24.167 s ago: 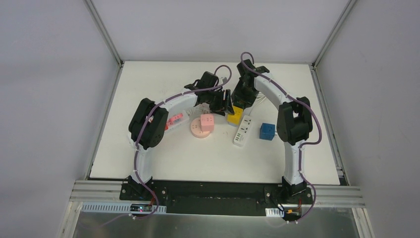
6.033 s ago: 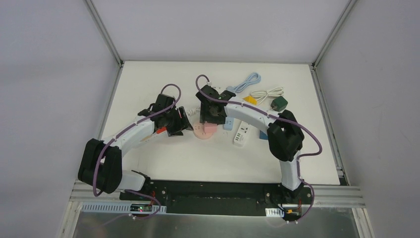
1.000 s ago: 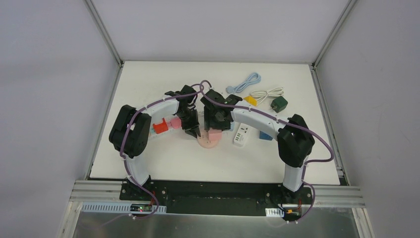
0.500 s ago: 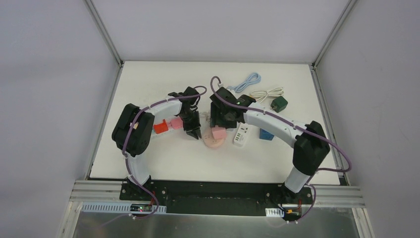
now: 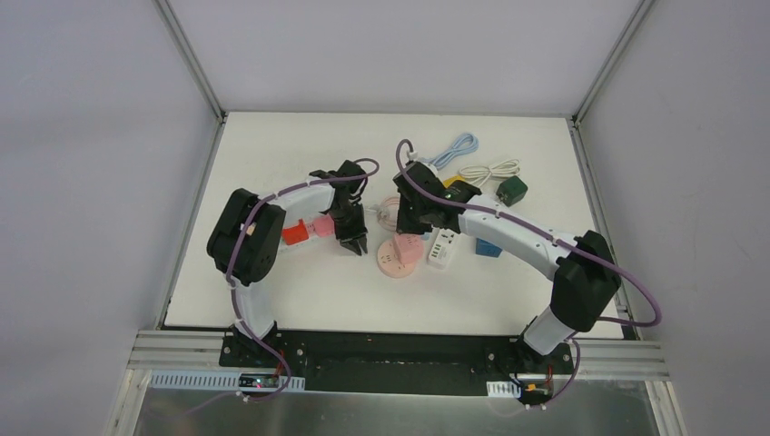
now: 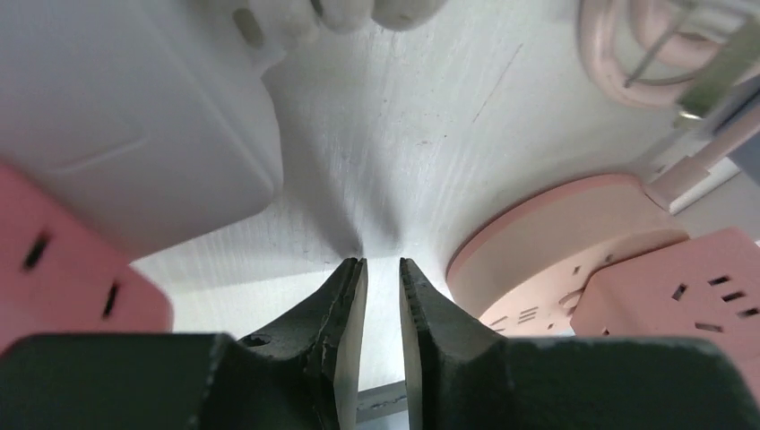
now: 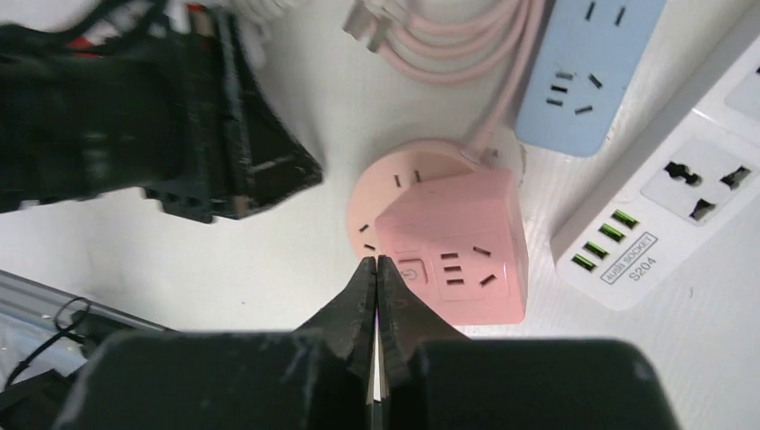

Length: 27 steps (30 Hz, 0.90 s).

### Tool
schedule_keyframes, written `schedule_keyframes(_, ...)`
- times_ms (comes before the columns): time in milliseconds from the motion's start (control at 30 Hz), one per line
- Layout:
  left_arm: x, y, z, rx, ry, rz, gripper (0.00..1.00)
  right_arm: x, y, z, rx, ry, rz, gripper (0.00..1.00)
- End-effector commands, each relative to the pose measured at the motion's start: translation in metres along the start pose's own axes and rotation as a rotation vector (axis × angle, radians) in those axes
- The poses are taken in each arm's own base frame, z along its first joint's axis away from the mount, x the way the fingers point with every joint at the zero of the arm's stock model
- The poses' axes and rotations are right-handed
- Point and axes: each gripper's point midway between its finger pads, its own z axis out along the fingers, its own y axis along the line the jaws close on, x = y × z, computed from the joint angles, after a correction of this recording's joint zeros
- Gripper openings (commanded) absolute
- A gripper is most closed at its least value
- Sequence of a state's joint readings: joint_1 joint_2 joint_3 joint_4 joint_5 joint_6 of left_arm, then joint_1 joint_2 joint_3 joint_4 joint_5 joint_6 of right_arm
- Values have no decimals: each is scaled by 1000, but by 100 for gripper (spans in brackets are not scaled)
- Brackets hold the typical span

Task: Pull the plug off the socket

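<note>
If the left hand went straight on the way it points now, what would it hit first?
The left hand would probably meet bare table first, between the white plastic block and the round pink socket; depth is unclear.

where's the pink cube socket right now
In the top view the pink cube socket sits near the middle of the table, on the round pink socket, left of the white power strip, with the right gripper at its edge.

Top camera looks down; close wrist cameras share the pink socket [image 7: 387, 193].
</note>
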<state>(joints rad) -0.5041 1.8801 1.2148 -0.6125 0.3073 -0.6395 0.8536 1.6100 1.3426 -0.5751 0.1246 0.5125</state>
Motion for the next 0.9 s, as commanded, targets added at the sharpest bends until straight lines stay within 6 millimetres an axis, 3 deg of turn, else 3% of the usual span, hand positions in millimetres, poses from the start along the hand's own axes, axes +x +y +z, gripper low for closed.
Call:
schedule_keyframes(0,-19,-3,-28,7,-150,12,22,13,-11,10,35,22,-14,0)
schedule_keyframes(133,-21,-9,-39,50,-203,10,24,16,-16,11,61,27,-6,0)
schedule_keyframes(167,-21,-10,-40,62,-213,11,24,16,-18,10,72,26,-4,6)
schedule_keyframes(300,-21,-19,-44,117,-232,19,30,12,-25,6,104,3,-9,55)
schedule_keyframes(367,-20,-24,-44,150,-227,22,34,8,-29,3,120,-17,-20,72)
schedule_keyframes(467,-17,-32,-41,201,-210,31,41,7,-34,1,132,-25,-57,87)
schedule_keyframes(700,-11,-33,-32,218,-164,32,48,29,-50,14,192,77,-180,92)
schedule_keyframes(867,-9,-33,-28,220,-142,34,50,40,-47,24,170,129,-232,91)
